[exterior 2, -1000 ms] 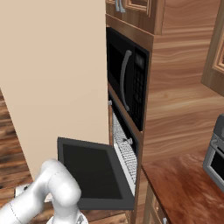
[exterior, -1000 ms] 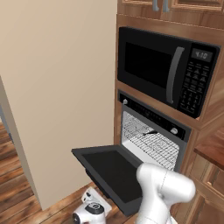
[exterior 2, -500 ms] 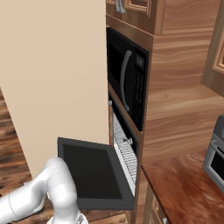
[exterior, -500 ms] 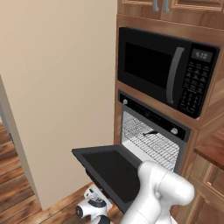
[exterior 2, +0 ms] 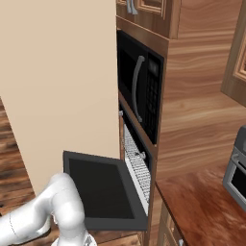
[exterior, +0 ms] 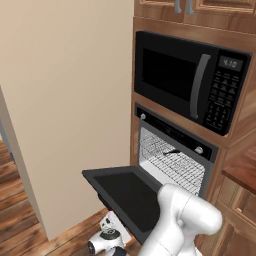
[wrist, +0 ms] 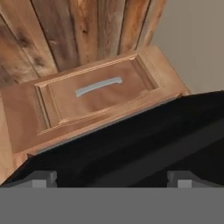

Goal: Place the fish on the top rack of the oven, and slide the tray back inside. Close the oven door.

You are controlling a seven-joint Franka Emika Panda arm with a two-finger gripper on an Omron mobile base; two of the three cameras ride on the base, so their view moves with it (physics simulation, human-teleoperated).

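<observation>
Oven door is lying fully open while the arm is sinking lower beneath it, readying to push it shut; the claw, fingertips wide apart, is holding nothing.

Home kitchen, rendered. Evidence: built-in black oven set in a tall wood cabinet column, black microwave with keypad above it, wood cabinet doors overhead. Reddish-brown countertop beside the column, a small grey toaster oven on it. Plank wood floor; plain beige wall. Wood drawer front with silver pull.
</observation>
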